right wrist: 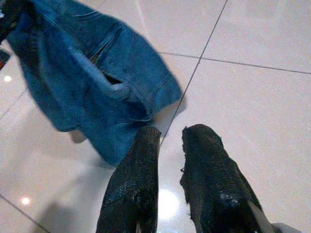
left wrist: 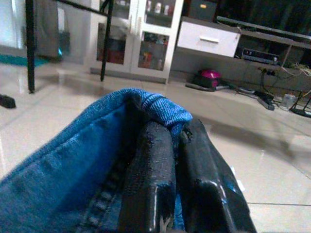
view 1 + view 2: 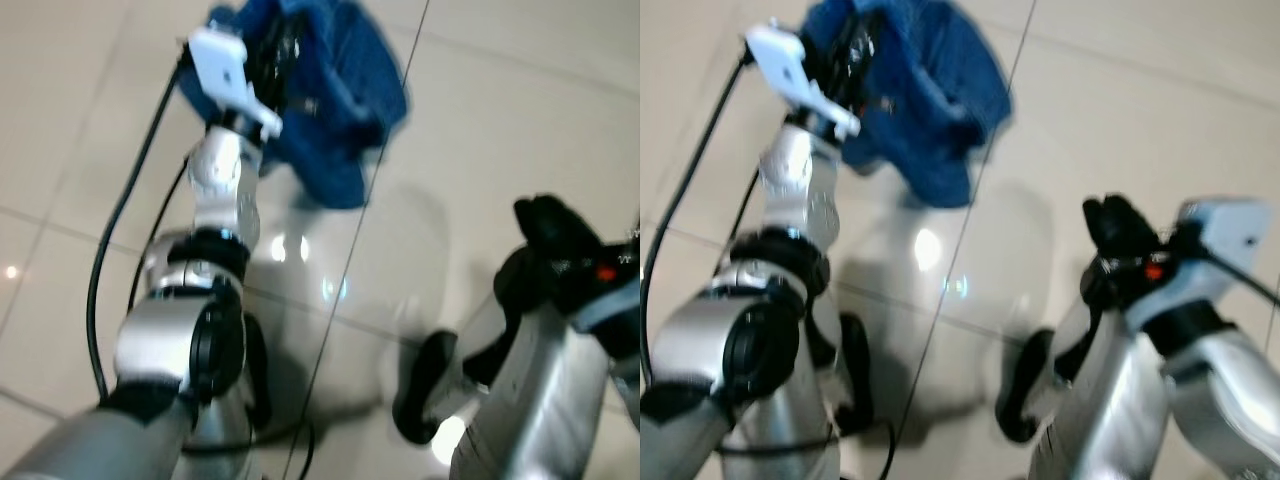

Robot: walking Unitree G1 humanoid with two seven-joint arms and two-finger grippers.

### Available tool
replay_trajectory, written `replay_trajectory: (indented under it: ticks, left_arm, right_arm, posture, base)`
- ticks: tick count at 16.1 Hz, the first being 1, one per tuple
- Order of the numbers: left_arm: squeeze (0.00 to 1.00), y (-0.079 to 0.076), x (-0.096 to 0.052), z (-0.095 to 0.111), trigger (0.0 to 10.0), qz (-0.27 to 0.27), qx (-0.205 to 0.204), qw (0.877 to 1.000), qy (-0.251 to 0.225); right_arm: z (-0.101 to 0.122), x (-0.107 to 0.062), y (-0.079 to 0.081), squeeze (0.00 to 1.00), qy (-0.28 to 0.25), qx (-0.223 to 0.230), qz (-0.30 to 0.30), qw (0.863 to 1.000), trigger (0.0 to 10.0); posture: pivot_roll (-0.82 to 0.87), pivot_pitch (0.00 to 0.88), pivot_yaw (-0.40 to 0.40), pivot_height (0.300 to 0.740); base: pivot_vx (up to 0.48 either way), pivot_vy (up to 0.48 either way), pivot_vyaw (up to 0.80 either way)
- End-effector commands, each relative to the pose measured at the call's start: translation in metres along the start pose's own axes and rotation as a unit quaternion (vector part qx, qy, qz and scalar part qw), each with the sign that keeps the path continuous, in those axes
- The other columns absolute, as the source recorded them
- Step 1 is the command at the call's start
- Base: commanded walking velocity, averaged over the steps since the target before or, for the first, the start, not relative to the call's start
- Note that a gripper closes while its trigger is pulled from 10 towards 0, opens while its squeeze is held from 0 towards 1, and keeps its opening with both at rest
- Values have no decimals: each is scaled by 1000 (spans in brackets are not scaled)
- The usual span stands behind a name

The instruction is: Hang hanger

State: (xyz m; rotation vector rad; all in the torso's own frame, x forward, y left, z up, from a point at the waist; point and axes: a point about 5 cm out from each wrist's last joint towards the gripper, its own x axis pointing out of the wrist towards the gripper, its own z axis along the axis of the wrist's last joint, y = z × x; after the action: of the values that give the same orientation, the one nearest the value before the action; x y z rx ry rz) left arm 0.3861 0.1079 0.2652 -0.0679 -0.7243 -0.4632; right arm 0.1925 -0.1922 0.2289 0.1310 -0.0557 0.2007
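garment: blue denim piece (image 3: pixel 320 110), far-left of scene, hanging above the tiled floor (image 3: pixel 500 130) from the raised left arm. No hanger wire or hook can be made out in these blurred head views; it may be inside the cloth, can't confirm.
garment axis: hangs roughly top-to-bottom from the grip point, lower edge loose and bunched, a pocket seam visible in the right wrist view.
left gripper (image 2: pixel 167 145): clenched on a folded denim edge; cloth sits pinched between the two black fingers, hem poking out at the tips.
right gripper (image 1: pixel 175 145): empty, fingers nearly together with a narrow gap, nothing between them. Sits low on the right side, near the robot's body.
key relation: garment lies far and to the left of the right gripper, well apart. Left arm is the nearer one by far, since it already carries the load.
hanging target: a black frame (image 2: pixel 30 46) on thin legs stands far off in the left wrist view, looks like a rack but too little of it shows to be sure.
cable: black lead (image 3: pixel 125 200) runs along the left arm, near the garment.
call: carry phase, not yet at a rail. Next move probably turns on facing that frame with the left arm leading.
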Motion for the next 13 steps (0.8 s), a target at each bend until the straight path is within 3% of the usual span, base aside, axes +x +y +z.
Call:
replay_trajectory:
  ticks: [1,7,13]
  left_arm:
    - [0,-2,-5,0,0,-1,8,1000,-12]
    - [0,-19,-12,1,0,-34,17,999,-30]
    - [0,-18,-10,11,0,-44,24,998,-43]
  right_arm:
    - [-7,0,2,0,4,-1,4,1000,10000]
    - [-20,26,5,0,-46,5,-3,999,10000]
    - [-24,53,8,0,-90,14,6,996,10000]
  posture:
    - [-339,374,133,395]
    - [-319,256,162,455]
    - [-277,152,175,505]
  base:
    - [0,0,0]
    - [0,0,0]
    - [0,0,0]
